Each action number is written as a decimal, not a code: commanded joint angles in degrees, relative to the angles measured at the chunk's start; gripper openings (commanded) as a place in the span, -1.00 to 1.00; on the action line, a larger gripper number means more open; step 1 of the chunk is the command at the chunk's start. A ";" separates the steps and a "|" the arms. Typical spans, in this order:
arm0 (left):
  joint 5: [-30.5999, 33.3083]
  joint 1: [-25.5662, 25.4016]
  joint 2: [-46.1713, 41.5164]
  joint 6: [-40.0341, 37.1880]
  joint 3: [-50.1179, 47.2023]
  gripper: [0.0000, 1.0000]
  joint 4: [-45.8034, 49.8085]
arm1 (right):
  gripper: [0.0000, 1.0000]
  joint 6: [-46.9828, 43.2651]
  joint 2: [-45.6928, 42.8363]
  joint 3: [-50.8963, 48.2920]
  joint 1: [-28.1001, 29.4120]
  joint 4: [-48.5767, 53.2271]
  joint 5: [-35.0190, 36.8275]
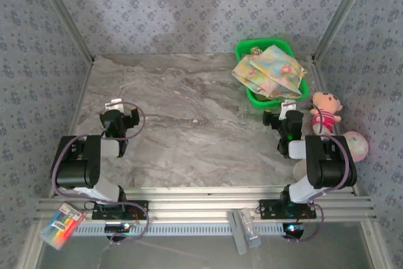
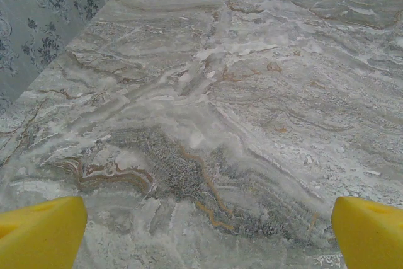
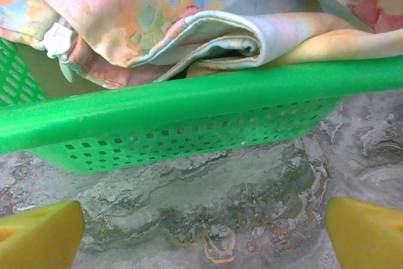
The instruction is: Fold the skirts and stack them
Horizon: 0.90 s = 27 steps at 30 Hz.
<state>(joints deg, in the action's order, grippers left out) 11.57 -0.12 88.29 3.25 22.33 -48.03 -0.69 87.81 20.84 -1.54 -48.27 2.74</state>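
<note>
Top view: marble counter (image 1: 189, 114) w/ two robot arms at its near edge. The skirts (image 1: 269, 70) lie piled in a green basket (image 1: 286, 43) at far right. The pastel floral skirt (image 3: 157, 4) is on top, a folded edge resting on the basket's near rim. The right tool (image 1: 283, 110) hovers just in front of the basket, released, jaws wide, nothing held. The left tool (image 1: 123, 106) is over bare counter at left, also released & empty. Two pink plush toys (image 1: 324, 113) lie by the right arm.

L pincer (image 1: 121, 108) & R pincer (image 1: 282, 110) wide open; 2 arms bent.
</note>
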 commanded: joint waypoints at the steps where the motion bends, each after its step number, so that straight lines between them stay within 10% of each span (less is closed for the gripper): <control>1: 0.42 -0.14 -0.41 0.28 0.26 1.00 -0.66 | 1.00 -0.52 -0.14 1.06 -0.26 0.12 -0.69; 27: 0.42 -0.19 -0.40 0.28 0.26 1.00 -0.60 | 1.00 -0.28 -0.18 1.13 -0.83 0.29 -1.91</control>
<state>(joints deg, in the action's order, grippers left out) 11.60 -0.12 88.29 3.25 22.33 -48.03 -0.69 87.81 20.84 -2.02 -48.27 1.26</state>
